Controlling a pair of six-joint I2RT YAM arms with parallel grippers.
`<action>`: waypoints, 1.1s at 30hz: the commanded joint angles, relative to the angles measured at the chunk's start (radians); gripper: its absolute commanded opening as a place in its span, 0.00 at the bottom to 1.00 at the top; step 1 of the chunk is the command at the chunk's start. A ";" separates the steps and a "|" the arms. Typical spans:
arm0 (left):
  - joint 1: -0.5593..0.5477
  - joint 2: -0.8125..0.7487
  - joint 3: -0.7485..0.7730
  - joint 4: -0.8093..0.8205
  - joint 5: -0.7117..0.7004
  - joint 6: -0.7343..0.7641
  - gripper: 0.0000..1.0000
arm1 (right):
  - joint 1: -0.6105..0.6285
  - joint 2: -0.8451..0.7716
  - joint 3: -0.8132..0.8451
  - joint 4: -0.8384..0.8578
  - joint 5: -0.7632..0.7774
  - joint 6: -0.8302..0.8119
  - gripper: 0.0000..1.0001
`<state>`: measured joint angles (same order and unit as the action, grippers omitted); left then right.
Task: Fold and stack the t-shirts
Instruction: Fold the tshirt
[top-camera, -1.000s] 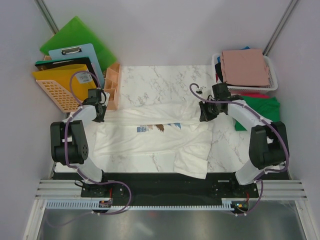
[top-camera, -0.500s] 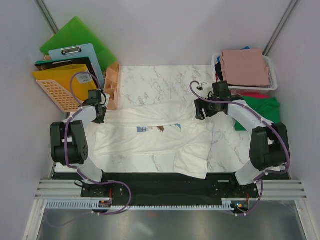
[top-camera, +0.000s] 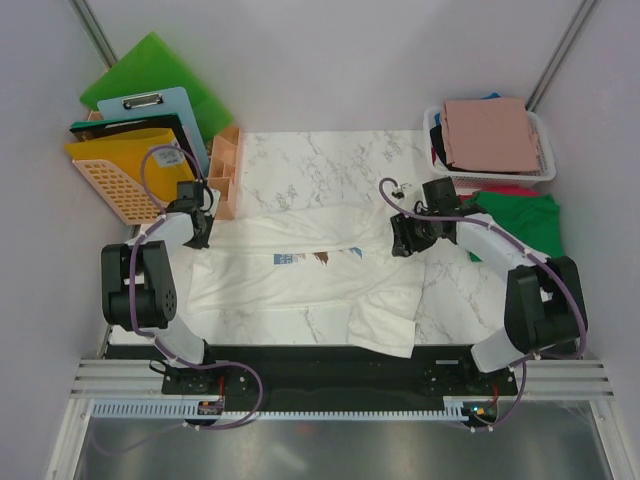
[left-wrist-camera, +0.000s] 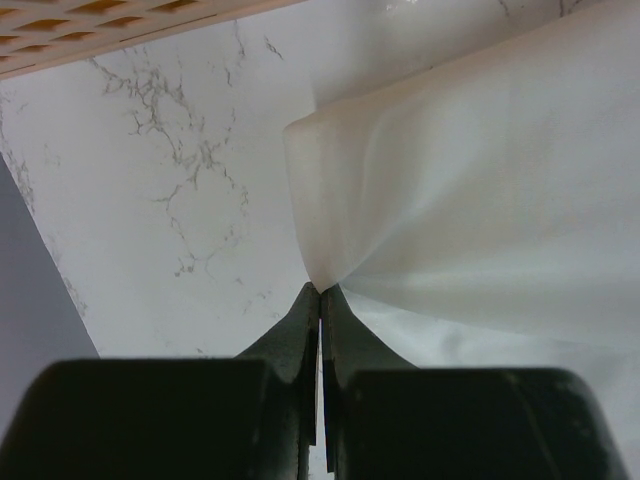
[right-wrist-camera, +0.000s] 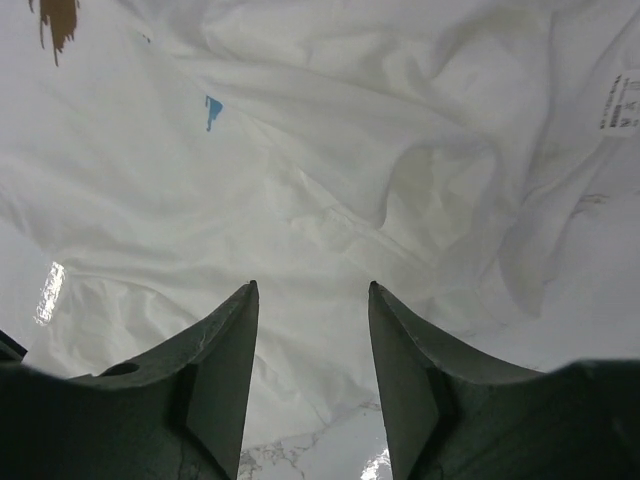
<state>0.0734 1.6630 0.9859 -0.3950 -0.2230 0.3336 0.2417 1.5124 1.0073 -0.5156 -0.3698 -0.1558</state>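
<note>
A cream-white t-shirt (top-camera: 300, 285) lies spread across the near half of the marble worktop (top-camera: 320, 160). The left fingers (left-wrist-camera: 297, 335), pressed together, pinch its far-left edge; the right fingers (right-wrist-camera: 225, 345) hang spread just above its rumpled far-right part. 1 folded pink t-shirt (top-camera: 490, 135) tops the far-right basket (top-camera: 546, 150).

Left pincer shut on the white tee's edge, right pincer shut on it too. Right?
Half right. The left pincer is shut on the white tee, but the right pincer is open above it, as the right wrist view shows.
</note>
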 joint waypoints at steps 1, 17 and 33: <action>0.005 -0.032 -0.003 0.013 0.011 -0.005 0.02 | 0.013 0.066 0.005 0.051 -0.032 0.025 0.56; 0.005 -0.037 -0.009 0.015 0.014 0.001 0.02 | 0.067 0.219 0.088 0.134 0.054 0.042 0.58; 0.003 -0.040 -0.020 0.028 0.011 0.015 0.02 | 0.139 0.178 0.111 0.105 0.034 0.070 0.00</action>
<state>0.0734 1.6615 0.9745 -0.3939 -0.2157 0.3340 0.3618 1.7702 1.0981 -0.4042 -0.2962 -0.1005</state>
